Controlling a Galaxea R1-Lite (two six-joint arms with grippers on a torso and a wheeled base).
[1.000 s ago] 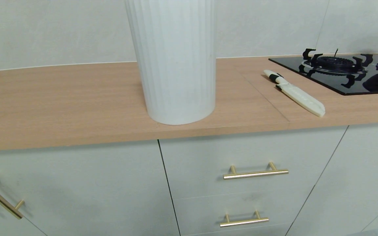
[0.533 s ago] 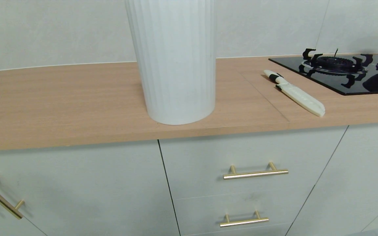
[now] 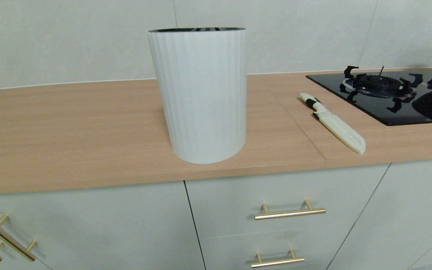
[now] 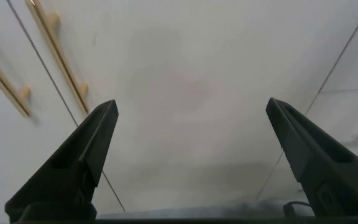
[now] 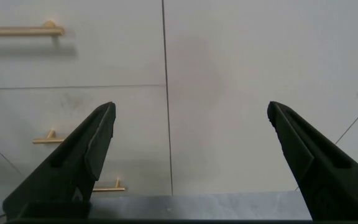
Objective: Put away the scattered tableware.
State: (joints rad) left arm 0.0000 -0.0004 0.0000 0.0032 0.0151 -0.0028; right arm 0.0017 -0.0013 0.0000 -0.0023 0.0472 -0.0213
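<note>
The knife (image 3: pixel 332 123) lies near the countertop's (image 3: pixel 69 131) front edge, between the tall white container (image 3: pixel 201 93) and the stove (image 3: pixel 388 105), while the left gripper (image 4: pixel 190 104) and right gripper (image 5: pixel 190 106) gape wide, empty, facing cabinet doors (image 5: pixel 241 74).

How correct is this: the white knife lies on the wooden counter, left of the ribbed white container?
One detail is wrong. The head view shows the white knife lying on the wooden counter right of the ribbed white container, not left.
</note>
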